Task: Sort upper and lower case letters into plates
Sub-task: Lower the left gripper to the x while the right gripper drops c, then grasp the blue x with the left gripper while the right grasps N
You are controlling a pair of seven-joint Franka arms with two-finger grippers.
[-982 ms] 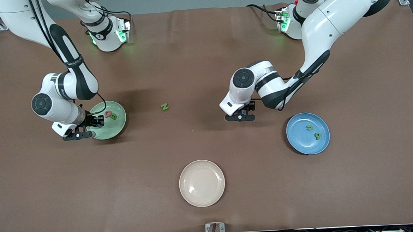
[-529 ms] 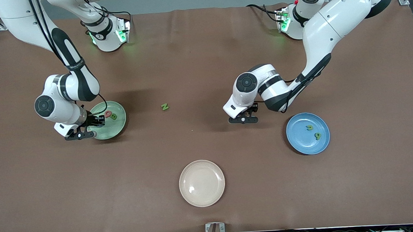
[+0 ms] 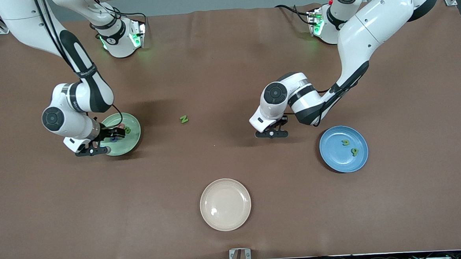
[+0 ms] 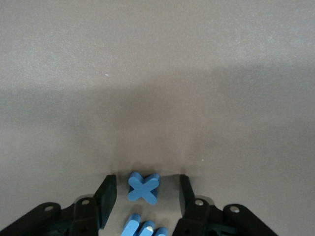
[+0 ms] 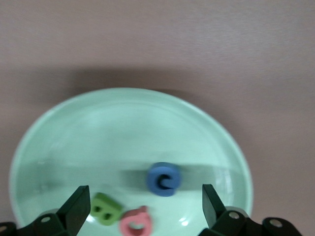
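I read this as 2 steps at once, taken across the front view from the right arm's end. My right gripper (image 3: pixel 110 137) hangs low over the mint green plate (image 3: pixel 133 139), its fingers (image 5: pixel 75 209) spread wide with nothing between them; a blue letter (image 5: pixel 163 178) lies in that plate beside a green letter (image 5: pixel 105 208) and a pink letter (image 5: pixel 136 221), so I judge that drop done. Next I would lift that arm clear; its wrist is bent down and its elbow is raised.

A green letter N (image 3: pixel 183 119) lies loose on the brown table near the middle. My left gripper (image 4: pixel 145 192) is down at the table, half-spread around a blue x (image 4: pixel 143 187), not yet touching it. I should close on it, then carry it to the blue plate (image 3: pixel 336 161) at the left arm's end, which holds 2 green letters (image 3: pixel 349 147). A cream plate (image 3: pixel 225 204) sits near the front edge.
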